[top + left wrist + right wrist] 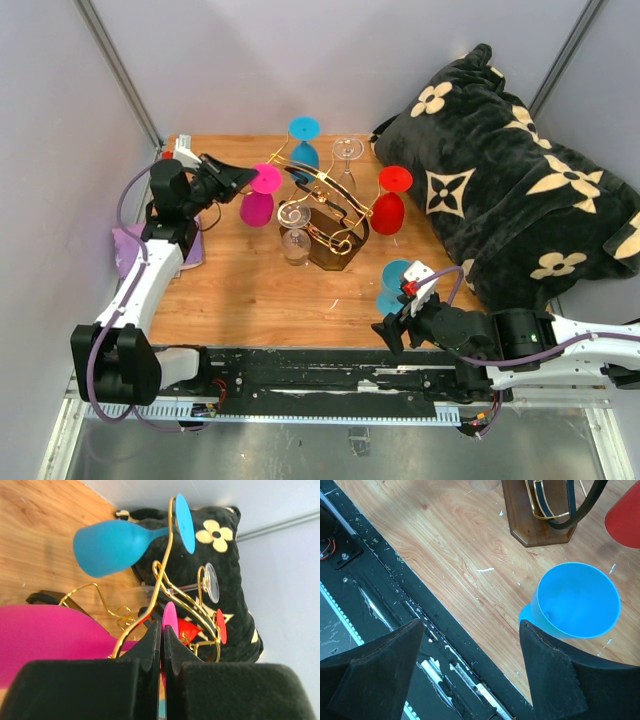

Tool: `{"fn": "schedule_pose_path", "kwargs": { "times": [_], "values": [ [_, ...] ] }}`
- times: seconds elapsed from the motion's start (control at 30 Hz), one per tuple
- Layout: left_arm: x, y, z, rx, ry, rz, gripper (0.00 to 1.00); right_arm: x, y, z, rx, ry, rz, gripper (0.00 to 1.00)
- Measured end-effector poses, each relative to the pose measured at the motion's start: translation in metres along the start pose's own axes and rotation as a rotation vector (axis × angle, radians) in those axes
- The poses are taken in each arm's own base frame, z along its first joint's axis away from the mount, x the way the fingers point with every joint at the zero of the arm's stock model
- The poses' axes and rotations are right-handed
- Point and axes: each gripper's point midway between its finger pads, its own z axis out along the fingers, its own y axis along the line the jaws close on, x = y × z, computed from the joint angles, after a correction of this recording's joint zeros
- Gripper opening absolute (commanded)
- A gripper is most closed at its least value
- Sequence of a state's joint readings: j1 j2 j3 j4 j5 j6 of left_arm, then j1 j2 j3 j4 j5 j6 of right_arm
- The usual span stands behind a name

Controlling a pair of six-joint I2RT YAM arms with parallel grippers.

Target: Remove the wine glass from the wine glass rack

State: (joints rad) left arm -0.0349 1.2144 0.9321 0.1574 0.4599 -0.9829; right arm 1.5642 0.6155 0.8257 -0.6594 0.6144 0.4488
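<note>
The left fingers (150, 650) are pinching the foot of the pink wine glass (258, 205), which is hanging on the wine glass rack (335, 255) mid-frame. The right fingers (385, 650) are hovering spread over a blue glass (392, 285) standing on the tabletop (250, 290), lower right.

Shiny gold wire forms the wine glass rack (338, 238); the table (250, 290) is grainy wood.

Gold wire rack (325, 200) upright mid-table, pink wine glass (257, 207) hanging inverted

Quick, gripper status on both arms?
Left gripper: closed, pinching the pink glass at its foot.
Right gripper: open, empty, beside the upright blue glass.
</note>
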Motion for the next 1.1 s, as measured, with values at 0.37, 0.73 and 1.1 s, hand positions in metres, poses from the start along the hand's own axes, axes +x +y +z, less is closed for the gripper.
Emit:
{"fn": "schedule_pose_path", "kwargs": {
  "times": [0.37, 0.73, 1.1],
  "values": [
    [0.015, -0.024, -0.038, 0.022, 0.031, 0.071, 0.00, 0.001, 0.001, 0.002, 0.002, 0.005, -0.004, 0.78],
    [0.022, -0.007, -0.067, -0.107, 0.027, 0.118, 0.01, -0.003, -0.001, -0.004, -0.014, -0.018, 0.017, 0.78],
    [-0.068, 0.017, -0.071, -0.466, -0.204, 0.338, 0.00, 0.012, 0.014, 0.018, 0.027, 0.122, -0.096, 0.80]
  ]
}}
